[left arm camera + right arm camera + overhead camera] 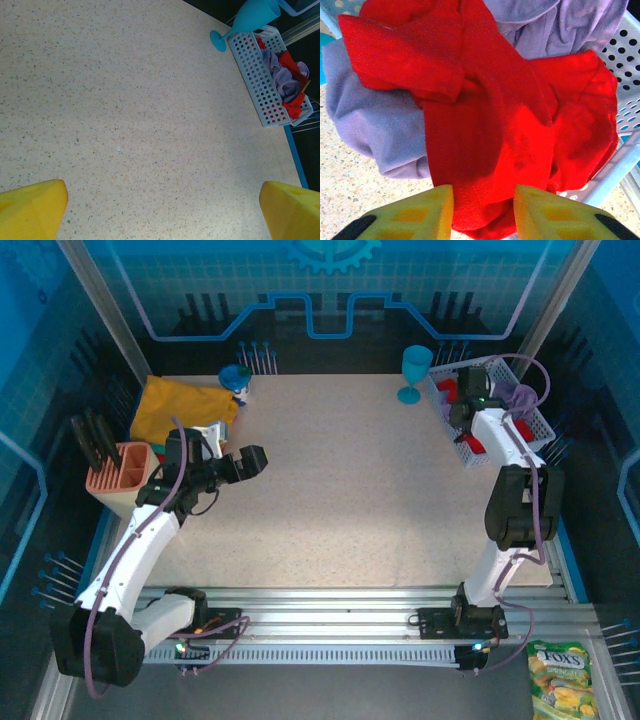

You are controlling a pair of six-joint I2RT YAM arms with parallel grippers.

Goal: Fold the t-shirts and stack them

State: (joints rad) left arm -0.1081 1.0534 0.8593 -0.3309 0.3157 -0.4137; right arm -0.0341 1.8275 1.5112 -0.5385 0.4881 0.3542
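T-shirts point(485, 125) in basket point(626, 60), FOXS bag point(560, 678) apart

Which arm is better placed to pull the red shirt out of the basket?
Right. The right gripper is at the basket with the red shirt between its fingers; the left gripper hangs open over bare table.

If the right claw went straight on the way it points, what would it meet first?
The right claw would meet the red t-shirt first, in the basket; cloth sits between its fingers, though I cannot tell whether they grip it.
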